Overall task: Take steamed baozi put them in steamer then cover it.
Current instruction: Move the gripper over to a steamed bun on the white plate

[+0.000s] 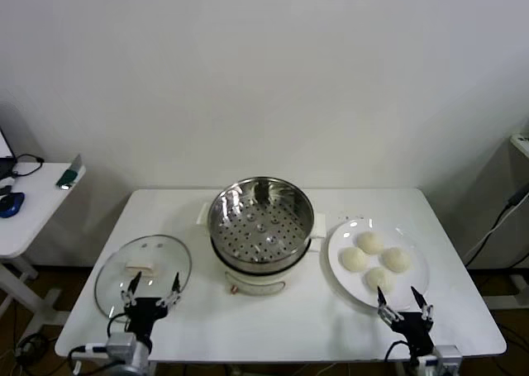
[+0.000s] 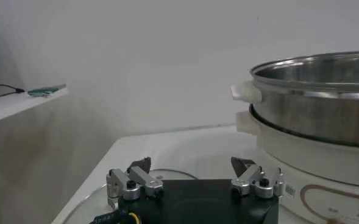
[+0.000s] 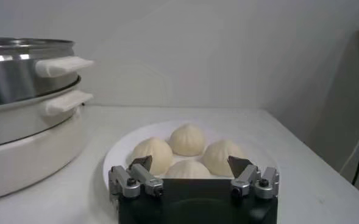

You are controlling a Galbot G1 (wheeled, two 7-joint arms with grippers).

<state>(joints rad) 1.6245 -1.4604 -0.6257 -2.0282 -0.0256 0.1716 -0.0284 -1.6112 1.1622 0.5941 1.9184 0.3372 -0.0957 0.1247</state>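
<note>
Several cream-white baozi (image 1: 376, 260) (image 3: 188, 139) lie on a white plate (image 1: 339, 268) right of the steamer (image 1: 261, 219), a shiny steel pot with a hole-dotted tray on a white base. The steamer is uncovered and holds nothing. The glass cover (image 1: 142, 273) with its white handle lies flat on the table left of the steamer. My right gripper (image 1: 402, 297) (image 3: 190, 163) is open at the plate's near edge, just short of the nearest baozi. My left gripper (image 1: 150, 289) (image 2: 193, 164) is open over the cover's near rim (image 2: 167, 173), gripping nothing.
The steamer's white side handles (image 3: 63, 66) stick out toward the plate. A small side table (image 1: 33, 202) with a blue mouse and cables stands off to the left. The white worktable (image 1: 273, 326) ends just in front of both grippers.
</note>
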